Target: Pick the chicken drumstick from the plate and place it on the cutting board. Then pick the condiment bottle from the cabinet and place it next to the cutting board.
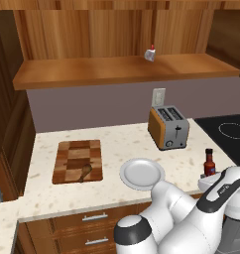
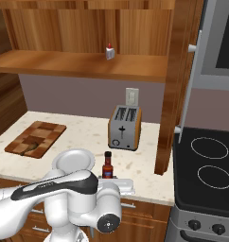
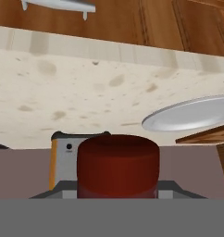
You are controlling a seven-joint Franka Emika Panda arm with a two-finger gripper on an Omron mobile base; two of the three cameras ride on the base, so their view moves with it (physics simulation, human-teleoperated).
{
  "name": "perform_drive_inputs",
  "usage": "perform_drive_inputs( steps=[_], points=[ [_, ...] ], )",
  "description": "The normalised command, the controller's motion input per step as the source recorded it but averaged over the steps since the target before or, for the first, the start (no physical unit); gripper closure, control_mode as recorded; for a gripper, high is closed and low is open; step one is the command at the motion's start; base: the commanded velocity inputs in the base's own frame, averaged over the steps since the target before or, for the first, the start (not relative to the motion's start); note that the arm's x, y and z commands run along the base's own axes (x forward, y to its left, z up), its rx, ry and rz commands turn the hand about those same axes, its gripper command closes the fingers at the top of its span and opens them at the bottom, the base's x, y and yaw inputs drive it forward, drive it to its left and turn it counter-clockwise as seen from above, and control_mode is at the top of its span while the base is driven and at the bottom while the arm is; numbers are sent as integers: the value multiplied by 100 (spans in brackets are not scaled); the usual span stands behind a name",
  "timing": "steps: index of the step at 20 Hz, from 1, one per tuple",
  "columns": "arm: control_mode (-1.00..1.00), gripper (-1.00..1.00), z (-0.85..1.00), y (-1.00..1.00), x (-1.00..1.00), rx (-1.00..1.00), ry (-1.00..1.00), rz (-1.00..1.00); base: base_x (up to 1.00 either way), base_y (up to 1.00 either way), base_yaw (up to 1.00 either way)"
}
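Observation:
The chicken drumstick (image 1: pixel 85 171) (image 2: pixel 32 146) lies on the near end of the checkered cutting board (image 1: pixel 72 154) (image 2: pixel 43 132). To the board's right sits the bare grey plate (image 1: pixel 142 173) (image 2: pixel 74 159). Right of the plate, by the counter's front edge, the condiment bottle (image 1: pixel 209 162) (image 2: pixel 107 165) (image 3: pixel 117 164) is held upright in the air with my gripper (image 1: pixel 210 177) (image 2: pixel 111 179) (image 3: pixel 117 190) shut on its lower body. In the hand view the scene is upside down, with the plate (image 3: pixel 192 113) and a board corner (image 3: pixel 211 134) beyond the bottle. The wooden cabinet shelf (image 1: pixel 92 72) (image 2: pixel 64 64) runs above the counter.
A small white object with a red tip (image 1: pixel 150 54) (image 2: pixel 109 52) stands on the shelf. A toaster (image 1: pixel 168 127) (image 2: pixel 124 127) (image 3: pixel 63 157) sits behind the plate. The black stove (image 1: pixel 231 131) (image 2: pixel 208 165) borders the counter on the right, past a wooden upright (image 2: pixel 171 94).

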Motion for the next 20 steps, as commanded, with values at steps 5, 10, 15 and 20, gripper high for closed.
perform_drive_inputs(
  steps=[5,10,15,20],
  points=[
    [-100,100,-12,14,11,0,0,0,0,0,0],
    [-100,100,-4,12,9,0,-2,0,0,0,0],
    [-100,100,-3,7,9,0,-1,0,0,0,0],
    [-100,100,-5,0,1,0,0,0,0,0,0]
  ],
)
